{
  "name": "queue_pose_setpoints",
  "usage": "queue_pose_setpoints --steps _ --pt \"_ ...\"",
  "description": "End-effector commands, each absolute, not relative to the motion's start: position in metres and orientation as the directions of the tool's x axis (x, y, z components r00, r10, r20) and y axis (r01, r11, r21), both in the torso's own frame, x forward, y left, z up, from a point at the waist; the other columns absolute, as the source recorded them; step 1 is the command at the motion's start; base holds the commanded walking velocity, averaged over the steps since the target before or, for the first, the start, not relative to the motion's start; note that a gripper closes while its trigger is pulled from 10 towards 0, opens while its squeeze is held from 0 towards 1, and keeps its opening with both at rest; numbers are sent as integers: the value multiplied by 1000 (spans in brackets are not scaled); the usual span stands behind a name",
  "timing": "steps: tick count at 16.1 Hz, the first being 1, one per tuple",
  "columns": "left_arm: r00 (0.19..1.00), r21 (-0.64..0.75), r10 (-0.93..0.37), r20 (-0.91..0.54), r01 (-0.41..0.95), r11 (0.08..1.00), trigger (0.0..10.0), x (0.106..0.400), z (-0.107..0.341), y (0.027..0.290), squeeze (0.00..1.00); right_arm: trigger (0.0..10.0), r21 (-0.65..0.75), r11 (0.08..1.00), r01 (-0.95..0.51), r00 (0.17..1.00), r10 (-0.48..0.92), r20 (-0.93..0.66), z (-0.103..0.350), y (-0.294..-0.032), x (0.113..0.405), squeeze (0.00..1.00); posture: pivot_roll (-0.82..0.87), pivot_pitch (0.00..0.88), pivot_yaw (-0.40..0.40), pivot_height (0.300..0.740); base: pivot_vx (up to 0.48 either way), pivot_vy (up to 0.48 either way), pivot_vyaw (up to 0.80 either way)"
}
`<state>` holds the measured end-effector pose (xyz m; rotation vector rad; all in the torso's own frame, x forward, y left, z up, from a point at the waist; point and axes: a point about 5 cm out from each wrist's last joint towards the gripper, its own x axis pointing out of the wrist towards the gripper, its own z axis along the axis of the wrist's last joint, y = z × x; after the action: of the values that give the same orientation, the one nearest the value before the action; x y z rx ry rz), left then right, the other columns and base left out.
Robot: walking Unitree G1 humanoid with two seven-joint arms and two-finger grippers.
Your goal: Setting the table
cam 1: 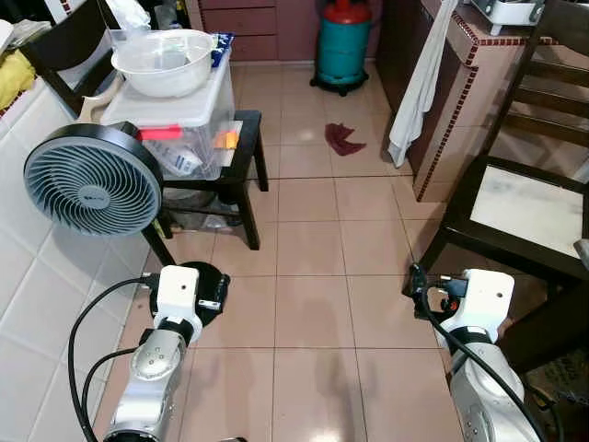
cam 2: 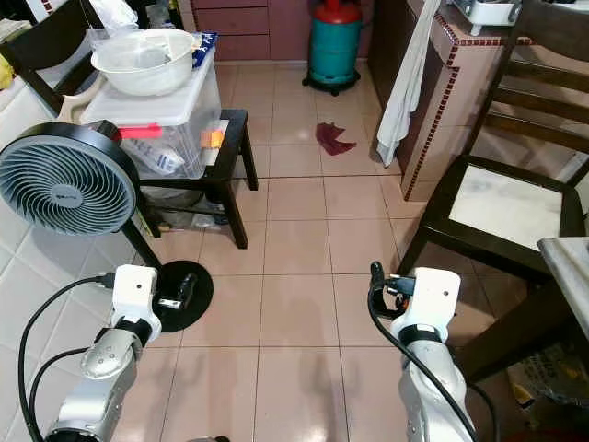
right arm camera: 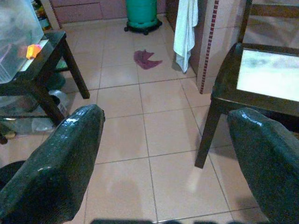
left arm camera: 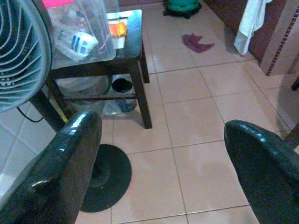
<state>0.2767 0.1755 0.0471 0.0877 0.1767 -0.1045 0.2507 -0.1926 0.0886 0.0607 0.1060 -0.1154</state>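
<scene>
Hovering over tiled floor (cam 1: 313,313): left gripper (left arm camera: 163,154) released, holding nothing; right gripper (right arm camera: 163,154) likewise released, empty. Standing beside left arm: fan (cam 1: 92,180); facing right arm: chair (cam 1: 515,216).

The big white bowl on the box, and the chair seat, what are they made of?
The bowl looks like thin plastic: milky, see-through, a little glossy. The chair frame looks like dark stained wood with a soft shine; its pale seat panel reflects light like polished stone or laminate, hard to tell which.
</scene>
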Motion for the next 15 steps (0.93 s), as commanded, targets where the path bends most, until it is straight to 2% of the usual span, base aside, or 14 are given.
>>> queue_pose_setpoints --steps 1,8,15 --pt "977 82 -100 -189 117 990 10000 274 45 177 0 10000 68 989 129 983 -119 -138 84 -193 250 0 -50 129 67 740 0 0 -781" --pt "976 -13 -119 -183 119 993 10000 278 49 174 0 10000 54 990 128 983 -120 -138 84 -193 247 0 -60 139 69 740 0 0 -785" --pt "973 -41 -121 -198 115 993 10000 279 48 174 0 10000 58 991 118 985 -110 -132 86 -192 250 0 -61 138 68 740 0 0 -788"
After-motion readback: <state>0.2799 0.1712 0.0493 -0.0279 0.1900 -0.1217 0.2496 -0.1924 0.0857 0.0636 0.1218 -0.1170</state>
